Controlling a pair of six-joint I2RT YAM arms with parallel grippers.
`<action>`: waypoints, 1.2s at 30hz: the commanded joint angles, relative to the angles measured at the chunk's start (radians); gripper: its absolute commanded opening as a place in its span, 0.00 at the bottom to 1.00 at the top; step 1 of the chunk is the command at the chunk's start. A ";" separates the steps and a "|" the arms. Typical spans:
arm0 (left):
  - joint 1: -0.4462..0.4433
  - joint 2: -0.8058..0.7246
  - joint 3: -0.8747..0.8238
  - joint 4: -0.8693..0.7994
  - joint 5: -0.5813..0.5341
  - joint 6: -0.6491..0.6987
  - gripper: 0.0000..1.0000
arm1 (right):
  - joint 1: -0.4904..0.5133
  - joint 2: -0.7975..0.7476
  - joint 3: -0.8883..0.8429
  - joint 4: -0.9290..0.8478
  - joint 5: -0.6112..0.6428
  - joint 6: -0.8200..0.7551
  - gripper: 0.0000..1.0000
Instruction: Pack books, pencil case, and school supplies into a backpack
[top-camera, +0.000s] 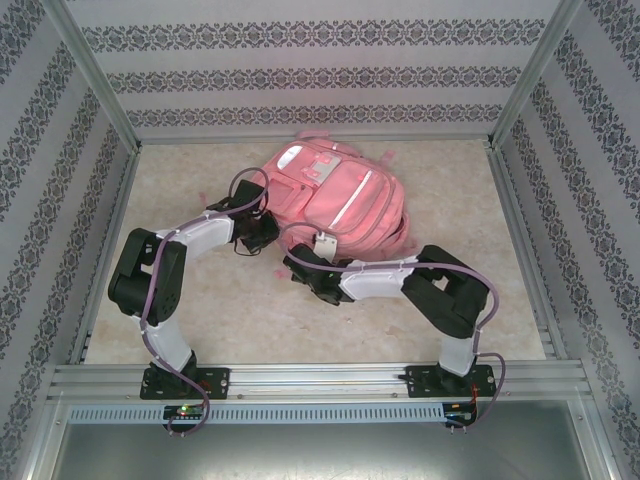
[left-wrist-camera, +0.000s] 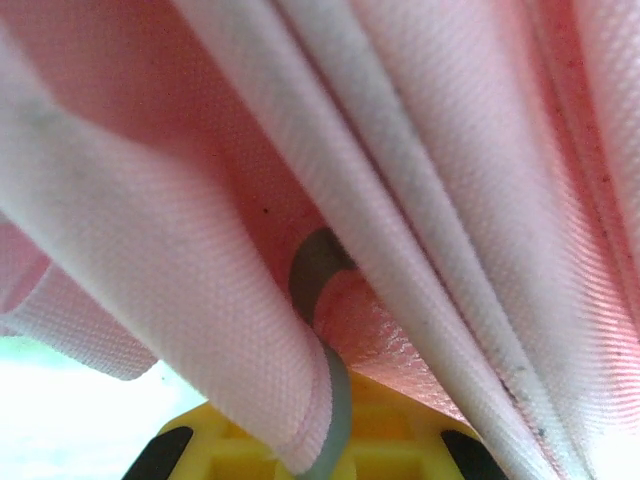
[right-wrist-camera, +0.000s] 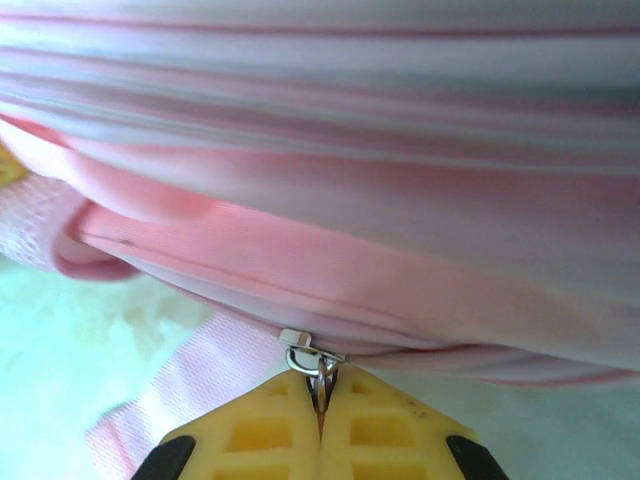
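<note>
The pink backpack (top-camera: 335, 195) lies flat in the middle of the table, white trim stripes facing up. My left gripper (top-camera: 266, 233) is at its left edge. In the left wrist view this gripper (left-wrist-camera: 330, 455) is shut on a fold of pink fabric with a grey piped edge (left-wrist-camera: 338, 400). At the bag's near edge, my right gripper (top-camera: 300, 268) has its yellow fingers pressed together (right-wrist-camera: 320, 415) on the metal zipper pull (right-wrist-camera: 318, 362). The books, pencil case and school supplies are hidden or out of view.
A pink webbing strap (right-wrist-camera: 190, 385) trails on the table below the zipper. Bare beige tabletop (top-camera: 230, 325) lies between the bag and the aluminium rail (top-camera: 320, 378) at the near edge. Patterned walls and metal posts (top-camera: 515, 210) close in the sides.
</note>
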 joint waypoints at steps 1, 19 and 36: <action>0.041 -0.020 0.016 -0.046 -0.115 -0.019 0.00 | -0.020 -0.083 -0.071 -0.099 -0.004 -0.025 0.00; 0.160 -0.057 0.000 -0.117 -0.181 0.050 0.00 | -0.210 -0.448 -0.310 -0.209 -0.116 -0.246 0.00; -0.235 -0.325 -0.191 -0.009 -0.119 -0.343 0.47 | -0.215 -0.412 -0.273 -0.131 -0.320 -0.399 0.00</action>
